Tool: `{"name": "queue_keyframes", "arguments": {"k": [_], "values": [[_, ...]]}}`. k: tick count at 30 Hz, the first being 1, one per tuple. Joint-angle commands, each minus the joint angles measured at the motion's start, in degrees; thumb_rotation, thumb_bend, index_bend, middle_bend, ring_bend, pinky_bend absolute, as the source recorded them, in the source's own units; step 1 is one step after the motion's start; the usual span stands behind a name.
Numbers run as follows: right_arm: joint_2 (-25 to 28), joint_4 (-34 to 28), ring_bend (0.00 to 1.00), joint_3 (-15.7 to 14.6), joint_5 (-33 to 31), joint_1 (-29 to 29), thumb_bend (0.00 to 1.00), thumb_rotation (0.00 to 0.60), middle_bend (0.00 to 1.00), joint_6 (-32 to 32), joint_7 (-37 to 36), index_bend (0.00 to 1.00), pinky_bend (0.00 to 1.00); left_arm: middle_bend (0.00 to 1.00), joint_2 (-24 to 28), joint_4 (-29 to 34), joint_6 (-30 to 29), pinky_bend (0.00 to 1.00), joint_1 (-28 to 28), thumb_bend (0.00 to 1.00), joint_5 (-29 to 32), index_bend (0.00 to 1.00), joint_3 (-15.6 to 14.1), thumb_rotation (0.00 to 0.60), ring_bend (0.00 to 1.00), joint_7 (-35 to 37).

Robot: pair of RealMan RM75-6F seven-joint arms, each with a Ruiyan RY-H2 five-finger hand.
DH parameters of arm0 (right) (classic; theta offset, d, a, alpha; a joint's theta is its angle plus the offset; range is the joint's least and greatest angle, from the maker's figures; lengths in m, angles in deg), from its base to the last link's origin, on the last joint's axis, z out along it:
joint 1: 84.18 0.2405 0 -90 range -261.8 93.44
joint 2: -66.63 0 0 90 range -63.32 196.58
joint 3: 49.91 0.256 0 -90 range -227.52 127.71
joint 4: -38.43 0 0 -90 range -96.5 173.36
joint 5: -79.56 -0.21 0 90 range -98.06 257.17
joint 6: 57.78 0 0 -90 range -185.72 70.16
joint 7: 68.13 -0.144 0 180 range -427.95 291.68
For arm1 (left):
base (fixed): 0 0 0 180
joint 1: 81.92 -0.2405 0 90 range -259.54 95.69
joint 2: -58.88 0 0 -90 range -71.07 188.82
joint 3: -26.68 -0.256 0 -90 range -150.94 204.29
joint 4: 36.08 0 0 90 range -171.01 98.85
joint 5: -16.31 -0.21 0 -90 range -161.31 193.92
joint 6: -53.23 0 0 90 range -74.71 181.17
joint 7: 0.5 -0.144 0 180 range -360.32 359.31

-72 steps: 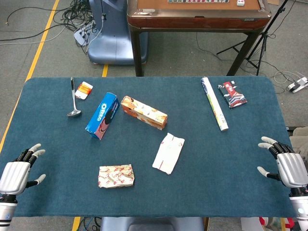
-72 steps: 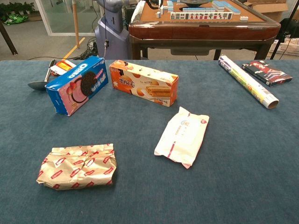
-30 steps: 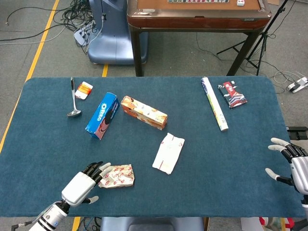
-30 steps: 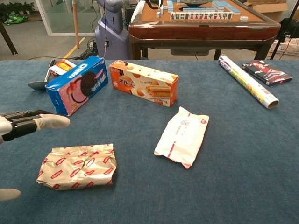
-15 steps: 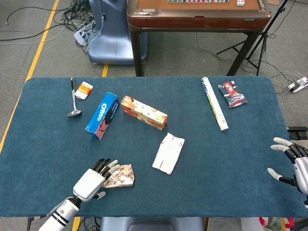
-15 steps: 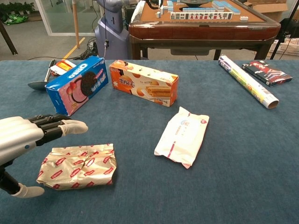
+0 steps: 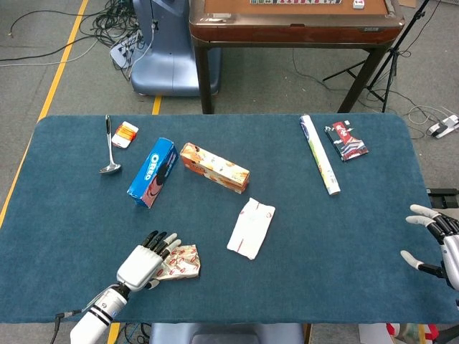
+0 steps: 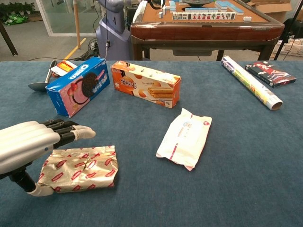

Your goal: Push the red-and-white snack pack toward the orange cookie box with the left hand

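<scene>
The left hand (image 7: 147, 263) is hovering over the near-left end of the red-and-white snack pack (image 7: 179, 261), with its fingers (image 8: 75, 134) stretched out flat and apart, grasping nothing. In the chest view the thumb is lying low at the pack's near-left corner, seemingly touching it, but I cannot tell this for sure. The pack itself is lying on the blue counter (image 7: 323, 244) near the front edge, well apart from the orange cookie box (image 7: 214, 168), which is lying further back and a little to the right, just beside the blue Oreo box (image 7: 153, 172).

In my judgement the reaching step is ending and the push itself is not yet begun. The next move is calling for the palm or fingers to settle against the pack's near-left side, then to drive it forward and slightly right toward the box.

The right hand (image 7: 441, 244) is hovering above the counter's right edge, fingers spread, holding nothing.
</scene>
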Motion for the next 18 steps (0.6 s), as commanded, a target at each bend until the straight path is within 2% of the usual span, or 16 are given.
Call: {"name": "queue_keyframes", "arguments": {"k": [1, 10, 18], "values": [[0.02, 0.02, 0.23, 0.01, 0.04, -0.03, 0.08, 0.6, 0.25, 0.03, -0.03, 0.35, 0.31, 0.0, -0.28, 0.18, 0.33, 0.05, 0.55, 0.0, 0.62, 0.0, 0.18, 0.6, 0.0, -0.08], [-0.04, 0.07, 0.23, 0.0, 0.08, 0.0, 0.08, 0.6, 0.25, -0.16, 0.03, 0.35, 0.31, 0.0, -1.59, 0.41, 1.33, 0.05, 2.96, 0.0, 3.99, 0.0, 2.56, 0.6, 0.0, -0.01], [0.0, 0.2, 0.23, 0.07, 0.03, -0.02, 0.08, 0.6, 0.25, -0.18, -0.22, 0.35, 0.31, 0.0, -3.04, -0.27, 1.8, 0.05, 5.74, 0.0, 7.89, 0.0, 5.2, 0.6, 0.0, -3.21]]}}
